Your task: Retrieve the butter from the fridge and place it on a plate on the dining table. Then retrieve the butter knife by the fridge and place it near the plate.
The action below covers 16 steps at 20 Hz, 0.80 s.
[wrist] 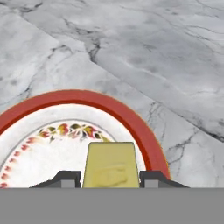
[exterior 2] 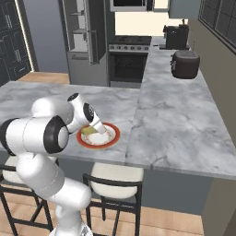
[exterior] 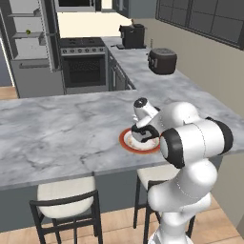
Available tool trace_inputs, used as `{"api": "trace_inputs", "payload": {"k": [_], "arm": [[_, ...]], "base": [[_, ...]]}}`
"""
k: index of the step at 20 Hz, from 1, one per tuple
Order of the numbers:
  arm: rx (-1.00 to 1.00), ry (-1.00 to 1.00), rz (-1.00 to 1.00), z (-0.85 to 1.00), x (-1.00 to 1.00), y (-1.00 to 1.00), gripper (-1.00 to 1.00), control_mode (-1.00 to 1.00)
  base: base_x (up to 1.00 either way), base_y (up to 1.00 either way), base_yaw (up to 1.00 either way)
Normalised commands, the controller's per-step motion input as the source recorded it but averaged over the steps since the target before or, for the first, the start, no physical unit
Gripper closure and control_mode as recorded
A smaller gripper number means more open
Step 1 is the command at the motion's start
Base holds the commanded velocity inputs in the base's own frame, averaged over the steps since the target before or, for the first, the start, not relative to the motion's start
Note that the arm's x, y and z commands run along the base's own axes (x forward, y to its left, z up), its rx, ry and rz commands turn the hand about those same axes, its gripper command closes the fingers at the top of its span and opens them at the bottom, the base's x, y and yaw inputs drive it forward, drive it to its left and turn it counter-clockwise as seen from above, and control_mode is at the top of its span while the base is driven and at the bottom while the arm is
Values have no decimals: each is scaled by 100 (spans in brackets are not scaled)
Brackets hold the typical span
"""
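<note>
The pincer point(wrist: 111, 178) is clamped on the pale yellow-tan rectangular stick of butter point(wrist: 110, 165), its dark fingertips point(wrist: 65, 178) flanking the stick over the round white plate with a red-orange rim point(wrist: 131, 116), which sits on the grey-veined white marble bench point(exterior: 57, 128) above cushioned stools point(exterior: 64, 195).

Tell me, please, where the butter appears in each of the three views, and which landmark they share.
Left base view: hidden behind the hand over the plate, right of centre.
Right base view: butter on the plate's left part, left of centre.
Hand view: bottom centre, between the fingers.
Shared landmark: the plate's red-orange rim.
</note>
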Motion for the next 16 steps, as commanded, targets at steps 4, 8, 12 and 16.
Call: {"api": "trace_inputs", "payload": {"k": [4,8,12,16], "arm": [[0,-10,-9,-10,6,0,100,-100],[0,-15,-10,-25,0,0,100,-100],[0,-11,-7,-28,0,0,100,-100],[0,-2,-7,-23,0,0,100,-100]], "base": [[0,0,0],[0,0,0],[0,0,0],[0,0,0]]}}
